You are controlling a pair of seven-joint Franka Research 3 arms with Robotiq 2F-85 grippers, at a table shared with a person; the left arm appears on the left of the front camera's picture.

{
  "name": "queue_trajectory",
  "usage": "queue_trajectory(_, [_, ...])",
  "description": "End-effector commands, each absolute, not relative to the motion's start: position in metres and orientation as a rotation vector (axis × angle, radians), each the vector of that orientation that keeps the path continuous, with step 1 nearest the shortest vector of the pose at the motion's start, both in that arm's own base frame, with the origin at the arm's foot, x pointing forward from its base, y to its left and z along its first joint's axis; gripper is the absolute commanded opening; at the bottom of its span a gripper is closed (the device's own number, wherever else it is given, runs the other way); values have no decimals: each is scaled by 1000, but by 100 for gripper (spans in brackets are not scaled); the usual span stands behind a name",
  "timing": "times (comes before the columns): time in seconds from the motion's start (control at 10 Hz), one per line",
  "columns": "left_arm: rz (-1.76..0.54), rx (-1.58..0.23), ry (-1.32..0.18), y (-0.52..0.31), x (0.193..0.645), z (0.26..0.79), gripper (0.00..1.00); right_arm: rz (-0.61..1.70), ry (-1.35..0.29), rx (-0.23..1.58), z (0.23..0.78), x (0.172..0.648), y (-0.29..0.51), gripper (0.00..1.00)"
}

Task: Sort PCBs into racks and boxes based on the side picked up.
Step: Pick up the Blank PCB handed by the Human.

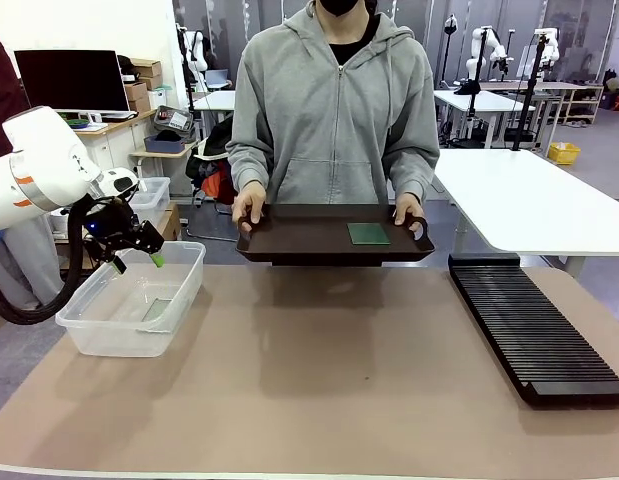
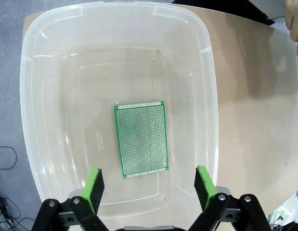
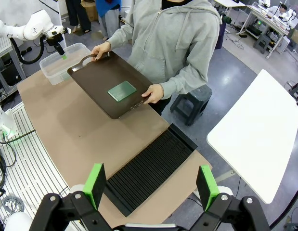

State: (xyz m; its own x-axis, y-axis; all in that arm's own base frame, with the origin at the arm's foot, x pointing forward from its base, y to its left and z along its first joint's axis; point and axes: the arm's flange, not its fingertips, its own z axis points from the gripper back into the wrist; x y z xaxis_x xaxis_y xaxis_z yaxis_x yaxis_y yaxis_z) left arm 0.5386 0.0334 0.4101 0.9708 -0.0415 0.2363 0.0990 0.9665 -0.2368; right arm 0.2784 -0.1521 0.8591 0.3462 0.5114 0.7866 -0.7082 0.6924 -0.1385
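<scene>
Spread wide and empty, the left hand (image 2: 149, 180), black with green pads, hangs over the large clear plastic tub (image 2: 206, 53). A thin green perforated circuit board (image 2: 141, 139) lies flat on the tub's floor. In the left wrist view it sits straight ahead of the gap between the two fingers, apart from both, and nothing touches it. From the front, the left hand (image 1: 139, 250) is above the tub, and the board (image 1: 157, 309) shows through the clear wall (image 1: 179, 290). The tub stands at the left end of the brown-topped bench (image 1: 319, 390).

A second green square board (image 1: 368, 233) lies flat on a dark brown handled tray (image 1: 289, 235), right of the tray's middle. The person's hands (image 1: 249, 205) grip the tray at both ends and hold it level above the far edge of the bench.

The right hand (image 3: 151, 185) is high above the bench, its green-padded fingers parted as far as the left one's and holding nothing. Below it, along the right side of the bench, lies the long flat black slotted rack (image 3: 151, 168), well apart from the tray (image 3: 91, 79) and from the tub (image 3: 55, 72).
</scene>
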Motion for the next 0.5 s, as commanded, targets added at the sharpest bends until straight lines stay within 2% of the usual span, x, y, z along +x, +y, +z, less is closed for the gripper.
queue_trajectory(0.0, [-71,-250,-234,34,540,410,100,805,-920,246,858,278,-150,100])
queue_trajectory(0.4, [-71,-250,-234,34,540,410,100,805,-920,246,858,278,-150,100])
